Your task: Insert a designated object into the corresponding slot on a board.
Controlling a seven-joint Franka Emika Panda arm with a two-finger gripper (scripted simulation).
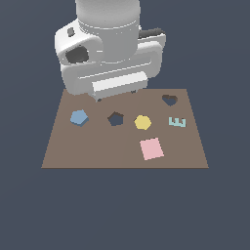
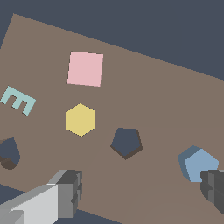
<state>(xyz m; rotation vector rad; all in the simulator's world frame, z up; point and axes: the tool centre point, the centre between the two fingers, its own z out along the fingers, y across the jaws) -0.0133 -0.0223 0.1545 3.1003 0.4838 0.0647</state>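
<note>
1. The brown board (image 1: 124,156) lies flat and carries every piece and cut-out in view.
2. The pentagon slot (image 1: 115,118) sits near the board's middle; it is dark and holds nothing.
3. A heart-shaped hole (image 1: 169,100) lies toward the exterior view's right, at the far edge; it too holds nothing.
4. The light-blue pentagon block (image 1: 79,117) rests on the board's surface toward the exterior view's left, apart from the slot and outside any cut-out.
5. A yellow hexagon (image 1: 142,122) lies just beside the slot on the exterior view's right, a pale teal letter E (image 1: 177,122) further right, and a pink square (image 1: 152,148) nearer the front edge.
6. The end effector (image 2: 140,192) is spread wide and grips nothing; in the wrist view one finger (image 2: 70,190) stands over the board's edge and the other is close by the blue block.
7. In the exterior view the arm's white body (image 1: 110,53) hides the fingers and covers part of the board's far edge.
8. The wrist view cuts off the heart-shaped hole and the second finger at the frame's border.
</note>
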